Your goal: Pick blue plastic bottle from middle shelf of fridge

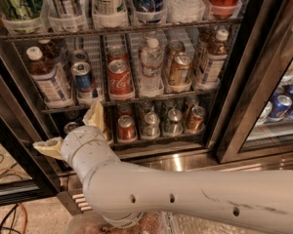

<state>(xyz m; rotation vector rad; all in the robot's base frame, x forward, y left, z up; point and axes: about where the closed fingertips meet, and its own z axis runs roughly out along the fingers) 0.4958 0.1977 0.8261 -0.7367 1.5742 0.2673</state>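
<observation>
The fridge (234, 106) stands open in the camera view. Its middle shelf (136, 99) holds a row of bottles and cans. A blue plastic bottle (48, 79) of brown drink with a white cap and blue-and-white label stands at the row's left end. A similar bottle (212, 60) stands at the right end. My gripper (67, 126) is below the left bottle, in front of the lower rack's left side. It is open and empty, with one cream finger (95, 116) pointing up and the other (48, 147) pointing left.
On the middle shelf, between the bottles, stand a blue can (83, 79), a red cola can (119, 77), a clear water bottle (151, 67) and a gold can (179, 69). Short cans (173, 122) fill the lower rack. The dark door frame (19, 145) runs at left.
</observation>
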